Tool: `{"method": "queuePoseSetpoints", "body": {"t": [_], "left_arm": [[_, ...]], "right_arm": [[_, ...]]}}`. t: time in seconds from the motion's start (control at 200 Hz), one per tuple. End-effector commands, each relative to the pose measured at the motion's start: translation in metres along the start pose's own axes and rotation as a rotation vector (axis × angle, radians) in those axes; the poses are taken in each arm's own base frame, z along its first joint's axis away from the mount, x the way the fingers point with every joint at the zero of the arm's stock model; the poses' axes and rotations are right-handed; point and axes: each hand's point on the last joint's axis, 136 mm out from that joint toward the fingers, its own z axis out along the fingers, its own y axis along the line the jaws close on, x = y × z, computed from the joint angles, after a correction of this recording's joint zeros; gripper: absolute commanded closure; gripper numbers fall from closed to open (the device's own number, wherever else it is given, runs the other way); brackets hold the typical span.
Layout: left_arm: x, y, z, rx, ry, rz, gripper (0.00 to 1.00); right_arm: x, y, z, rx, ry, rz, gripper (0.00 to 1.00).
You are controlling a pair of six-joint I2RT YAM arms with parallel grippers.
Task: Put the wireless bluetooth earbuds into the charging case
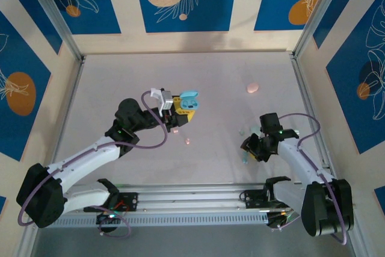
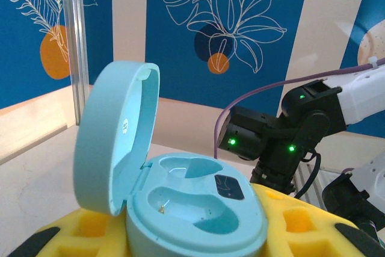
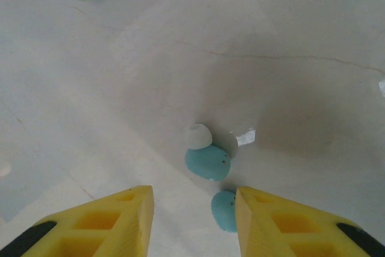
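- Table (image 1: pixel 120 88): pale, smooth and hard, so a nudged bud will likely skate on it.
- Left gripper (image 1: pixel 179 111): left of centre, clamped narrow on the case.
- Right gripper (image 3: pixel 194 212): right near side, aimed down at the table. Fingers apart, gripping nothing, gap much wider than a bud.
- Case (image 2: pixel 198 209): teal, lid up, both wells empty. Hard glossy shell, gripped low on its base.
- Pink case (image 1: pixel 252 88): far right on the table, shut, well apart from both grippers.
- Teal bud (image 3: pixel 207 162): white tip, on the table just beyond the right fingers.
- Second teal bud (image 3: pixel 224 210): between those fingers, against the inner face of the right one.
- Pink buds (image 1: pixel 187 141): two specks on the table just near of the left gripper.
- Handling: buds look very light, rigid, rounded and slick, so they will probably squirt out of an off-centre pinch. Take one across the fat body, not the white tip, which looks softer. Squeeze gently.
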Motion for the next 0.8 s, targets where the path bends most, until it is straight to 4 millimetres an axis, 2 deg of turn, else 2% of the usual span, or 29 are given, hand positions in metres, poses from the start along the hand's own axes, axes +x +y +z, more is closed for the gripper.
{"method": "queuePoseSetpoints", "body": {"t": [0.0,0.325,0.795], "left_arm": [[-0.01,-0.005,0.001,0.017,-0.032,0.012,0.75],[-0.009,-0.005,0.0,0.011,-0.027,0.021,0.75],[-0.008,-0.004,0.001,0.013,-0.021,0.014,0.75]], "right_arm": [[0.002,0.001,0.003,0.017,0.014,-0.029,0.58],[0.01,-0.008,0.01,0.071,0.023,-0.001,0.57],[0.023,-0.011,0.017,0.085,0.055,-0.005,0.58]]}}
